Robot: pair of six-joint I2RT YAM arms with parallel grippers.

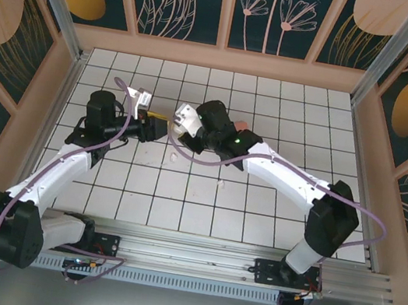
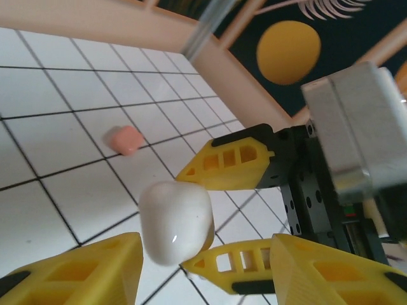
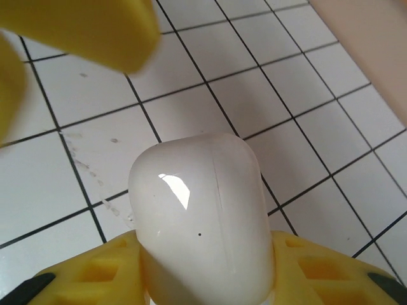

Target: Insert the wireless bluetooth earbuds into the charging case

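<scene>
Over the middle of the bench, your right claw is clenched on the white case. Your left claw stands released, empty, beside it. One pink earbud lies on the bench beyond, ahead of the left claw.

Your left arm and right arm are built alike: slim white links run between chunky black joint housings, down to a black base. A lilac cable loops loosely along each one. A small green light glows on the black wrist of the right arm. Your fingers are yellow wedges with rectangular cut-outs and black trim, mounted on a black bracket dotted with small holes.
</scene>
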